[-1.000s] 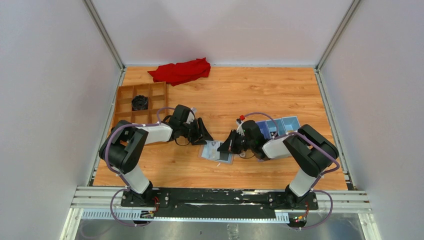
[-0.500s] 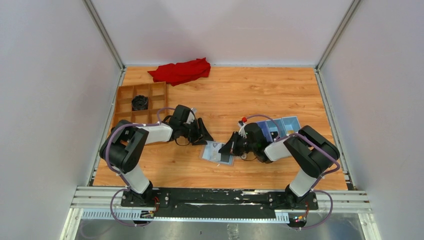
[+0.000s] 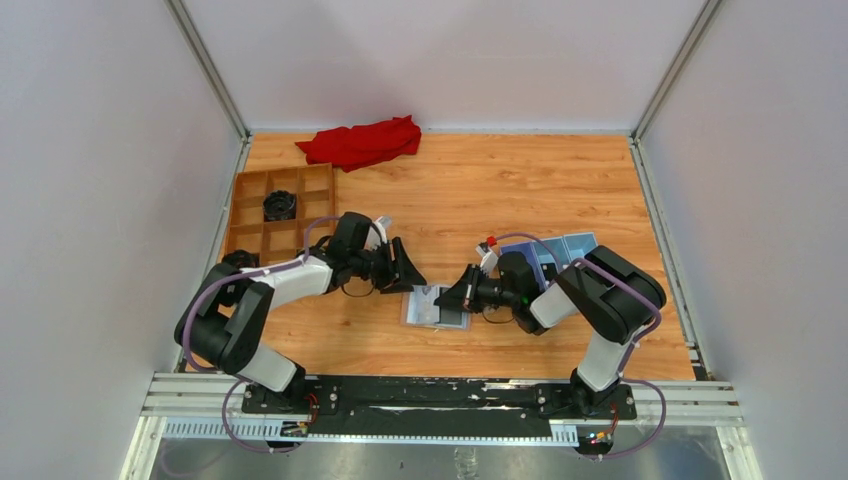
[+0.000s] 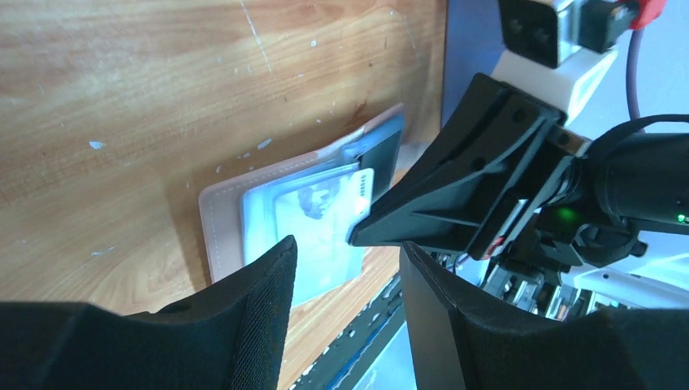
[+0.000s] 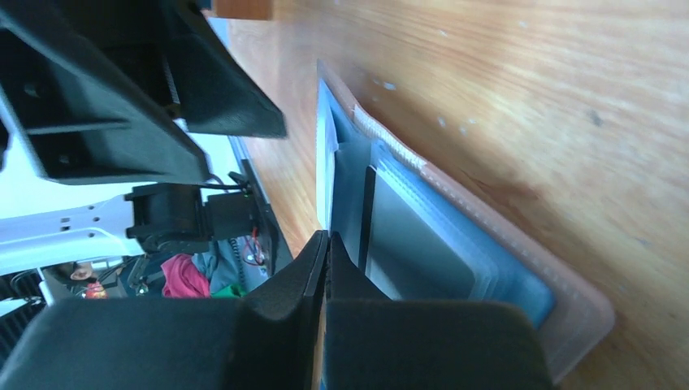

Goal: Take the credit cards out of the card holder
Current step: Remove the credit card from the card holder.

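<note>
While your right gripper (image 3: 445,298) hides part of the open card holder (image 3: 424,306) on the worktop (image 3: 480,190), its jaws pressed together, pale credit cards (image 4: 321,223) sit pocketed, count unclear; left gripper (image 3: 410,275) jaws spread, empty; tray (image 3: 238,210) holds two black items (image 3: 281,205)

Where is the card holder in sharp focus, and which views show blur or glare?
Top view: even light, soft shadows under the arms, card holder small but sharp. Left wrist view: holder and card sharp, the card slightly washed out; left fingers dark and blurred. Right wrist view: holder in focus; right fingers close, blurred.
</note>
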You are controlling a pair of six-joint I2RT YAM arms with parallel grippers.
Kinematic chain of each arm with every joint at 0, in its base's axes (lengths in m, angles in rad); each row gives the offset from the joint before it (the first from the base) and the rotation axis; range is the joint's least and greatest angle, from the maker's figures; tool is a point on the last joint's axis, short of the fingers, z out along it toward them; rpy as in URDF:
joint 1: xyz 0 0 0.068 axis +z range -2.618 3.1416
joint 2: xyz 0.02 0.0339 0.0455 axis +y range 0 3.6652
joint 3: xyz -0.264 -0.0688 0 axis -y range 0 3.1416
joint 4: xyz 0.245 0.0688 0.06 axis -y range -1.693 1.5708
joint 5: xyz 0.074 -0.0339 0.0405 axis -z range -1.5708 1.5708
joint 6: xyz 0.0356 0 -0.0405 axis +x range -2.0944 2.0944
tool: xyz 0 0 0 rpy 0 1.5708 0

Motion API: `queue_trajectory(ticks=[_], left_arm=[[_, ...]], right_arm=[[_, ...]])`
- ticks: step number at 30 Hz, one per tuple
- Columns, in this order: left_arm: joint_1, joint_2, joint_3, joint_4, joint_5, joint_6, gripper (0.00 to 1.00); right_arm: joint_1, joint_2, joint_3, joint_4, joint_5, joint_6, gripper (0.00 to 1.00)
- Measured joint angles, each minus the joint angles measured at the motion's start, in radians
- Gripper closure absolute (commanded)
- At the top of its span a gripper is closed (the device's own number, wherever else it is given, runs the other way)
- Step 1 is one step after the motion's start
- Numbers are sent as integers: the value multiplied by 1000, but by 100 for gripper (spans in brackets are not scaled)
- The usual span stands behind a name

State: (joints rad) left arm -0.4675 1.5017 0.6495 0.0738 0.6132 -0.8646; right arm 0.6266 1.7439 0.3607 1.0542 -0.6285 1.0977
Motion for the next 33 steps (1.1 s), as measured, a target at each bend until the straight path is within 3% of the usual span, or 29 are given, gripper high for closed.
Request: queue_trajectory(ticks=[7,18,33], left_arm=[[0,6,-24,-3,16,0,47],[0,6,-28,0,13,0,47],[6,60,-62,0,-4,3,47]], right_arm=[[0,15,-16,159,-10,55,100],[-1,37,-18,222,-15,90,100],[-6,33,16,31,-7,35,100]])
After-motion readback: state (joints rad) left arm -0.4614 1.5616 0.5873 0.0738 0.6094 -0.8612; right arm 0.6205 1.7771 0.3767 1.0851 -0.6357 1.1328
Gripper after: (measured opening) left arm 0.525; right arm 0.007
